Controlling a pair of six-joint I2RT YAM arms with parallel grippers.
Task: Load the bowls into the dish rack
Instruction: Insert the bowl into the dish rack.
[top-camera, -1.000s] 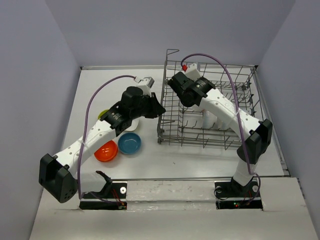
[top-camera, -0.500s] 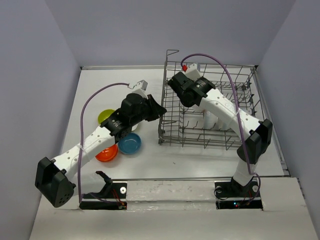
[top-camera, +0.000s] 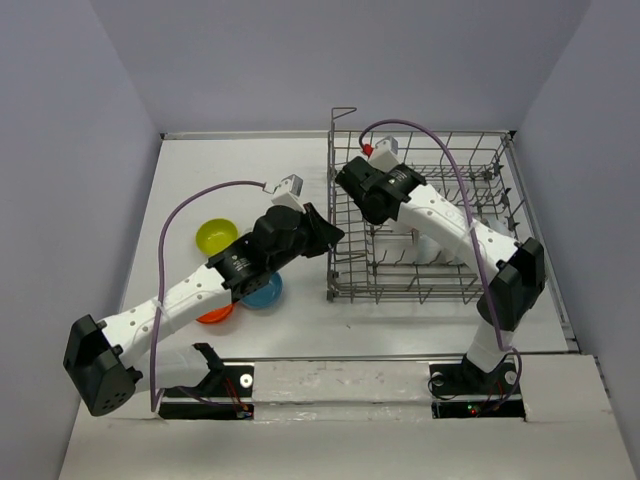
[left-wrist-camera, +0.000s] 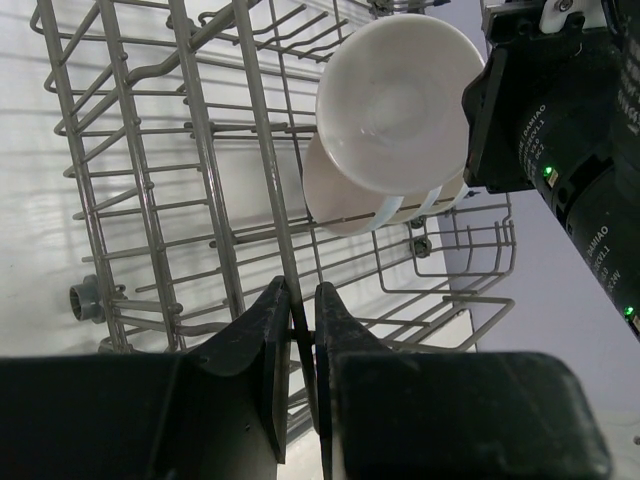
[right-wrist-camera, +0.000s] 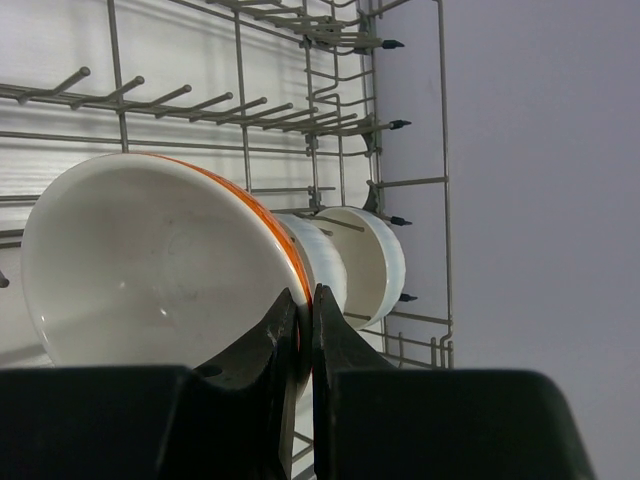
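Top view: the rack (top-camera: 440, 133) sits on the right side of the bench (top-camera: 260, 170). The left hand (left-wrist-camera: 298, 300) is pinched shut on a wire at the rack's edge. The right hand (right-wrist-camera: 304, 305) is pinched shut on the rim of a white bowl (right-wrist-camera: 150, 260) inside the rack, right beside other white bowls (right-wrist-camera: 372, 262). A yellow bowl (top-camera: 215, 236), a blue bowl (top-camera: 268, 292) and an orange bowl (top-camera: 210, 314) lie on the bench, left of the rack.
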